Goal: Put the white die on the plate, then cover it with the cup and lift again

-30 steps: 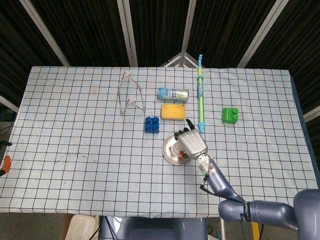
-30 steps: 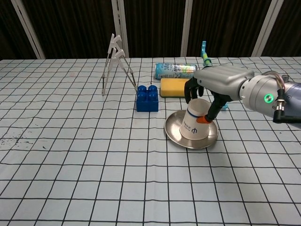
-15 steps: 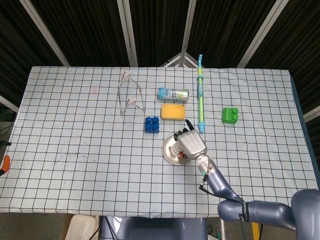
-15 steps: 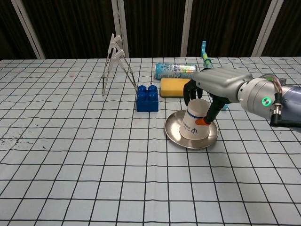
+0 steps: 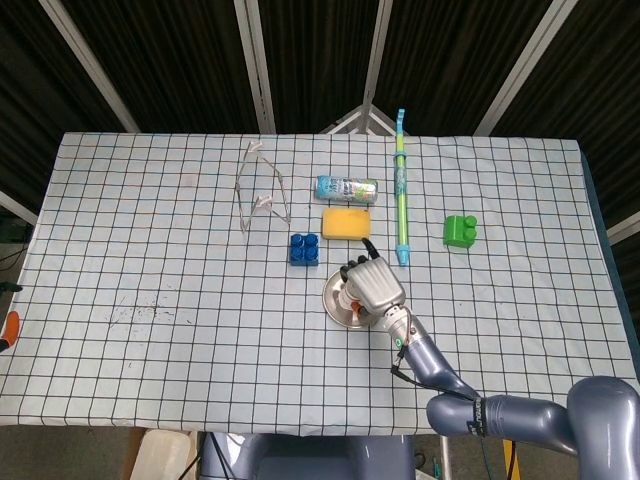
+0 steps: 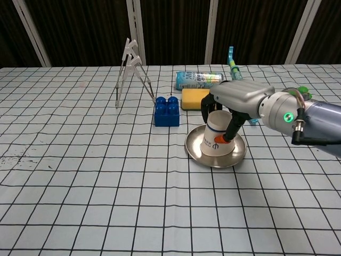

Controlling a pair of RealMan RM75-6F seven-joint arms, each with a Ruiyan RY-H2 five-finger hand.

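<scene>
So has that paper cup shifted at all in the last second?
Yes. The cup, held by the right robot hand, has slid left, toward the blue block, and the plate went with it.

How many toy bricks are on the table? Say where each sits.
2. The blue brick sits left of the plate, in front of the sponge. The green brick sits right of the long green-and-blue stick.

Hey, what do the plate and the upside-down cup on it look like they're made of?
The plate looks like polished metal, probably steel: silvery with a bright rim. The cup seems to be matte white paper with a printed logo, though thin plastic is possible. The right hand grips it.
</scene>
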